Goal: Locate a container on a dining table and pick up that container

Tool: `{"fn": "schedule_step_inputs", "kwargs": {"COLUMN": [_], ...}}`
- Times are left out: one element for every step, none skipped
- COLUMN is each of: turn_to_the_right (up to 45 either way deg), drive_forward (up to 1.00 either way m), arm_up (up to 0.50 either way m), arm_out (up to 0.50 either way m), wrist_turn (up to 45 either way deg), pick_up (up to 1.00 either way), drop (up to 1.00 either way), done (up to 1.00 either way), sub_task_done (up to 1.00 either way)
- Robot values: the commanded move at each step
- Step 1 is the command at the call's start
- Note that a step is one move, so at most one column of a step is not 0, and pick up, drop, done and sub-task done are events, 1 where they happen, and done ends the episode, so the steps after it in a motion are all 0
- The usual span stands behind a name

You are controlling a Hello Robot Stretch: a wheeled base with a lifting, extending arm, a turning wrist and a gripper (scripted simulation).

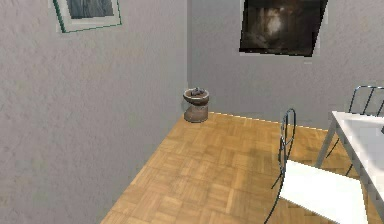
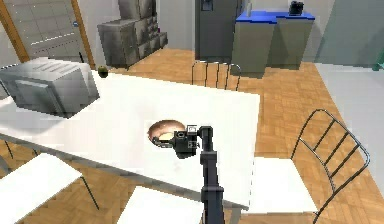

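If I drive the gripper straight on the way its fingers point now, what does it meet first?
Most likely the round brownish bowl on the white table. It sits right at the gripper, on the side its fingers point to. Depth is unclear, so I cannot tell whether they already touch.

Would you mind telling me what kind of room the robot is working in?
Probably a home dining area open to a kitchen: a white dining table with metal-framed chairs around it, and what looks like a dark fridge beside a blue-topped counter farther back.

table [image 2: 120,105] white | bowl [image 2: 158,130] brown, perhaps copper | floor [image 1: 200,170] tan parquet | walls [image 1: 90,100] grey
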Motion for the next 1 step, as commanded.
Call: {"fn": "schedule_step_inputs", "kwargs": {"turn_to_the_right": [0.0], "drive_forward": [0.0], "arm_up": [0.1], "arm_out": [0.0], "wrist_turn": [0.0], "pick_up": [0.0], "drop": [0.0], "done": [0.0], "sub_task_done": [0.0]}}
